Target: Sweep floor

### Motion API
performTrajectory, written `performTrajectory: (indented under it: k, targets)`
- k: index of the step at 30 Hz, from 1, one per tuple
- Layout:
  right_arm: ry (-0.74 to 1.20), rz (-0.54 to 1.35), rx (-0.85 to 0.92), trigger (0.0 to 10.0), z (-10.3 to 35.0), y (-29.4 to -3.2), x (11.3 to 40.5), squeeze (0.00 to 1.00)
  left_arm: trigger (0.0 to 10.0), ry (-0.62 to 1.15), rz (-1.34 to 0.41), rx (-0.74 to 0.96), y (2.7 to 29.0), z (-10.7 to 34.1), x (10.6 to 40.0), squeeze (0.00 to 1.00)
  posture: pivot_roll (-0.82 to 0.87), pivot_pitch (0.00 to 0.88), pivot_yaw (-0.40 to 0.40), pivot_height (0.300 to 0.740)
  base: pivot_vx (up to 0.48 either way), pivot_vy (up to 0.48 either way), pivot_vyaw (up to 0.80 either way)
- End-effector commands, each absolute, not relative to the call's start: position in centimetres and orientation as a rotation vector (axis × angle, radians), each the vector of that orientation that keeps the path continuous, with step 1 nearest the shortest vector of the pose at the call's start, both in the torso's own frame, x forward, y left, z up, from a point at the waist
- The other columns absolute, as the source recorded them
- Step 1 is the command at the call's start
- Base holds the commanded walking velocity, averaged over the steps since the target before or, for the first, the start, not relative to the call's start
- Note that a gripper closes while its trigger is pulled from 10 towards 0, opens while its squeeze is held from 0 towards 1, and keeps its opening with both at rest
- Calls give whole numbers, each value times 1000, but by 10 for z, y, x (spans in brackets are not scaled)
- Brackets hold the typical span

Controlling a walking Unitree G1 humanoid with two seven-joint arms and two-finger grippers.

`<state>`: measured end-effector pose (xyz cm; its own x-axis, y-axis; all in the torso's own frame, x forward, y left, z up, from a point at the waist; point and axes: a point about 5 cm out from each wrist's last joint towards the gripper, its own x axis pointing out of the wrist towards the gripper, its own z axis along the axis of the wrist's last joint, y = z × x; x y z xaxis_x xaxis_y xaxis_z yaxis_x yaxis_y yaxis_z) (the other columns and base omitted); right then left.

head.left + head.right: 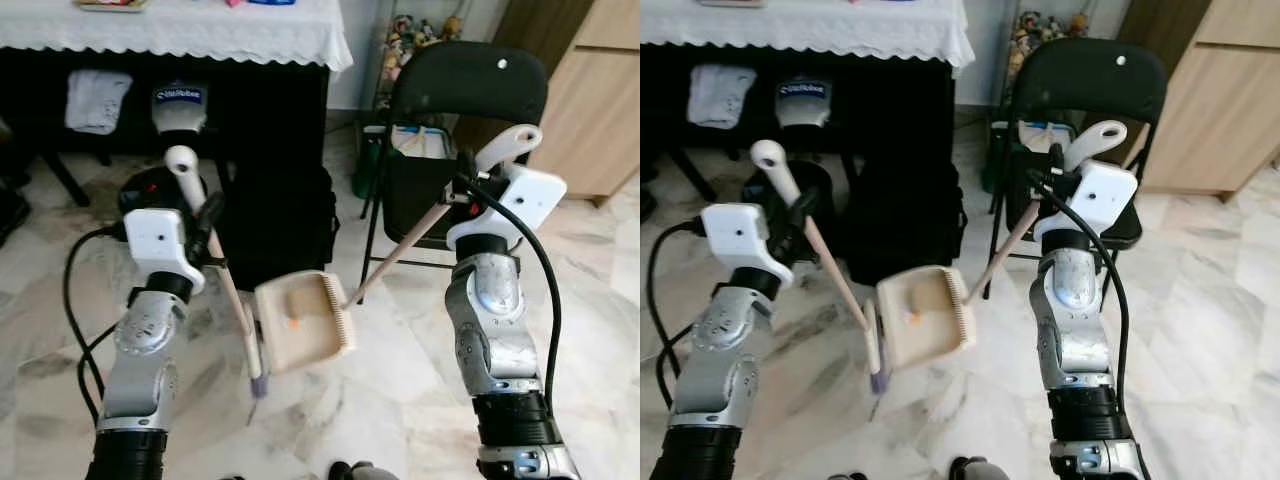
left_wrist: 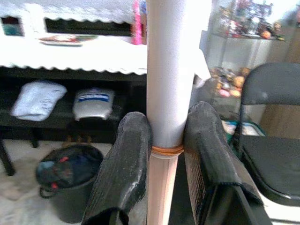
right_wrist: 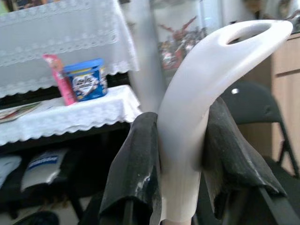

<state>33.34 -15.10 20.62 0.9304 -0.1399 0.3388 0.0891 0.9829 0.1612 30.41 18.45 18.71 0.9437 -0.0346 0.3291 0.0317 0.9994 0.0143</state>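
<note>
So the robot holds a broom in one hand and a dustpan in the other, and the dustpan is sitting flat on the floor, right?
Not quite. The dustpan isn't on the floor; the left eye view shows it lifted in the air, above the marble floor. The rest is right: the left gripper holds the broom and the right gripper holds the dustpan's handle.

The floor (image 1: 400, 390) is pale marble-patterned tile with grey veining, and on it stand a black folding chair (image 1: 465, 90) and a dark bin (image 2: 70, 180) beside the table (image 1: 180, 30) — a black-framed one draped in a white lace-edged cloth. On the table's cloth sit a blue tub (image 3: 86, 78) and a pink tube (image 3: 58, 77) just beside it, with what may be a flat magazine or tray (image 2: 63, 40) further along — too blurred to say. A low shelf (image 2: 51, 121) under the table carries a folded white cloth (image 1: 97, 100) and a white pack with a blue label (image 1: 180, 105).
</note>
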Motion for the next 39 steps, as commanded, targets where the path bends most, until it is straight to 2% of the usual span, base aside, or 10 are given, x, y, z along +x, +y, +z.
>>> performTrajectory:
  k: [1,9,16,33,39]
  targets:
    - [-363,-139,123,10000,209,-158,332,0,10000,-408,-37,31,182,199,300,0,-66,118,-42,740,0,0,0]
    - [-339,-129,118,10000,207,-157,333,0,10000,-408,-28,60,182,196,299,0,-74,132,-35,740,0,0,0]
    - [-294,-160,85,10000,189,-168,326,0,10000,-384,-12,96,189,187,294,0,-78,143,-29,740,0,0,0]
    - [-303,-115,66,10000,193,-158,330,0,10000,-371,-5,124,188,184,293,0,-59,157,-19,740,0,0,0]
    - [-305,-82,78,10000,193,-153,330,0,10000,-367,-3,129,188,185,292,0,-46,163,-18,740,0,0,800]
